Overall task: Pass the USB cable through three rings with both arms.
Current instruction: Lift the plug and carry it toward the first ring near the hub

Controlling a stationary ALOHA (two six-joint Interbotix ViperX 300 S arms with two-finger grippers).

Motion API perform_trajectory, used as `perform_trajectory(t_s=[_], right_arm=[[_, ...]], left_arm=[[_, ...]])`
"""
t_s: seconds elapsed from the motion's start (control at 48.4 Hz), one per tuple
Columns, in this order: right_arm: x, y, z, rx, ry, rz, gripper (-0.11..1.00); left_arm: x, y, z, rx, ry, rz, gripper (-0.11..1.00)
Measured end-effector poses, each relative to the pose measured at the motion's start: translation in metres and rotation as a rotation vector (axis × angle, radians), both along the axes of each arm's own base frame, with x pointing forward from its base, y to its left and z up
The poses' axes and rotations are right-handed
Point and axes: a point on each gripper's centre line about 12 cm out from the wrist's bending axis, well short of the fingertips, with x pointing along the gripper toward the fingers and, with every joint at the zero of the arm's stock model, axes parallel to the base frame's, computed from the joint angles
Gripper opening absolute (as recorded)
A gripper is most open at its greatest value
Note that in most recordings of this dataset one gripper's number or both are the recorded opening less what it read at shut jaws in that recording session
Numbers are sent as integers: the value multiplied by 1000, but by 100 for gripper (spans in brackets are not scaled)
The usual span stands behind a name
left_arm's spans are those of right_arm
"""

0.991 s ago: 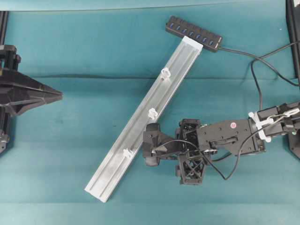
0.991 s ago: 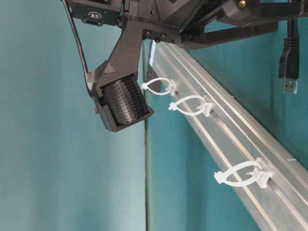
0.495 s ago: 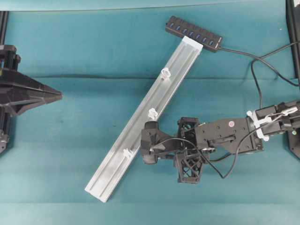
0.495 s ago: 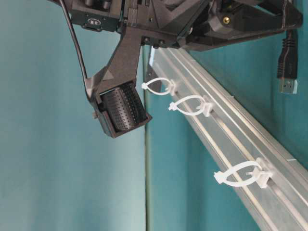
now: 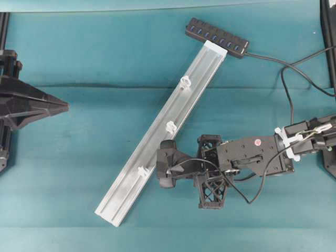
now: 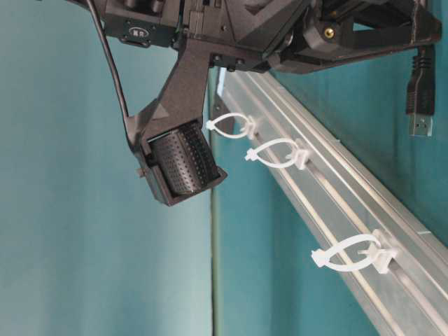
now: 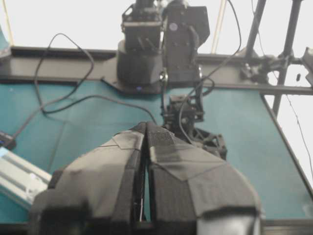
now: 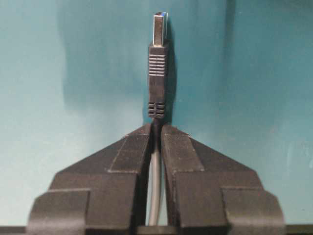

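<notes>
My right gripper [image 8: 156,126] is shut on the USB cable just behind its plug [image 8: 157,68], whose metal tip points along the teal table. In the overhead view this gripper [image 5: 211,170] hangs just right of the silver rail [image 5: 157,136], beside the stretch between the near ring [image 5: 142,171] and the middle ring [image 5: 171,126]; the far ring [image 5: 185,82] is higher up. The table-level view shows the plug [image 6: 420,105] lying right of the rail, clear of the rings [image 6: 276,154]. My left gripper [image 5: 67,106] is shut and empty, far left of the rail.
A black multi-port hub [image 5: 216,38] lies at the rail's far end, and the cable [image 5: 273,59] runs from it to the right. The right wrist camera [image 6: 178,164] hangs at the right edge of the rail. Black frame posts stand at both side edges.
My right arm has shifted slightly left towards the rail, with the plug still in its grip. The left arm has not moved.
</notes>
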Motion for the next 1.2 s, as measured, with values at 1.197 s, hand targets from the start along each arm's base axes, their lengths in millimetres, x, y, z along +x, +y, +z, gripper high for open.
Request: perform_trajectory(t_s=[1.197], right_arm=[[-29, -174, 193, -160, 94, 230, 10]], left_arm=[[-20, 1, 20, -78, -2, 1, -1]])
